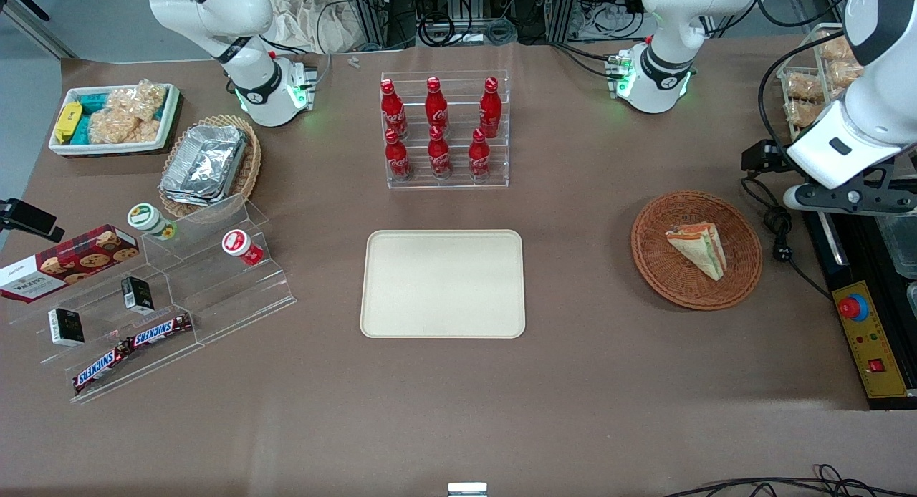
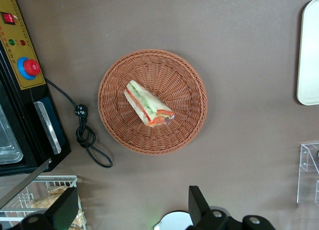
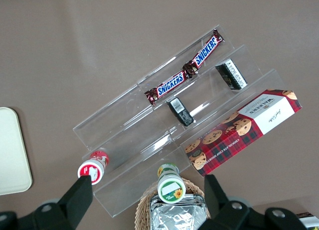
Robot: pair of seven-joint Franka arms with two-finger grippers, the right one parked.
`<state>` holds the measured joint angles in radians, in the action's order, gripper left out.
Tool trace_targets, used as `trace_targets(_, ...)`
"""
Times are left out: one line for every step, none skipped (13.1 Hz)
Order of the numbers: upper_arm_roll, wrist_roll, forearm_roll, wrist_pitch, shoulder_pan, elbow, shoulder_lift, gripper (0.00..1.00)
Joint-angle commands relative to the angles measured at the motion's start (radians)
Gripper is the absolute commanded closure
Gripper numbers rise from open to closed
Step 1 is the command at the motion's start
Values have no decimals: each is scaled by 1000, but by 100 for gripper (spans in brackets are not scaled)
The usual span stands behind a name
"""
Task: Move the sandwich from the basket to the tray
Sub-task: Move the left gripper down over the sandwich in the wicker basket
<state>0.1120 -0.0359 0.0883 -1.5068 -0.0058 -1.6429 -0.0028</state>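
Sandwich (image 1: 698, 248), a small triangular wedge of white bread with orange-red and green filling layers, lies on its side in the round, shallow, reddish-brown woven wicker basket (image 1: 663, 275), which sits on the brown table (image 1: 458, 411) toward the working arm's end. In the wrist view the wedge (image 2: 148, 103) rests near the middle of the basket (image 2: 185, 125), nothing touching it.

Nearest the front camera among the task's things is the large flat cream-beige rectangular tray (image 1: 443, 283) with rounded corners and a low rim; it lies well apart from the basket, at the middle of the table, and one rounded edge of it (image 2: 310, 56) shows in the wrist view.

The left arm's tool (image 2: 132, 210) hangs high above the table, over the brown surface just beside the basket and not over the sandwich itself. Its two dark fingers (image 2: 197, 202) stand spread wide apart, with nothing between them. In the front view only the white wrist and black mount show at the frame's edge.

Farther from the front camera than the tray stands a clear acrylic rack (image 1: 445, 178) holding six red cola bottles (image 1: 438, 152).
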Motion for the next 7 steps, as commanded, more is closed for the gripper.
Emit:
trace_targets(11,20,7,33,1,35,23,0)
trace_targets(11,21,7,33,1,40,23,0)
trace_targets(11,17,7,33,3,49,26,0)
trace_targets(11,19,7,37,1,69,40,0)
trace_targets(11,37,7,39,1,60,46,0)
trace_targets(11,115,1,30,1,45,46,0)
trace_targets(9,214,-31,14,3,32,46,0)
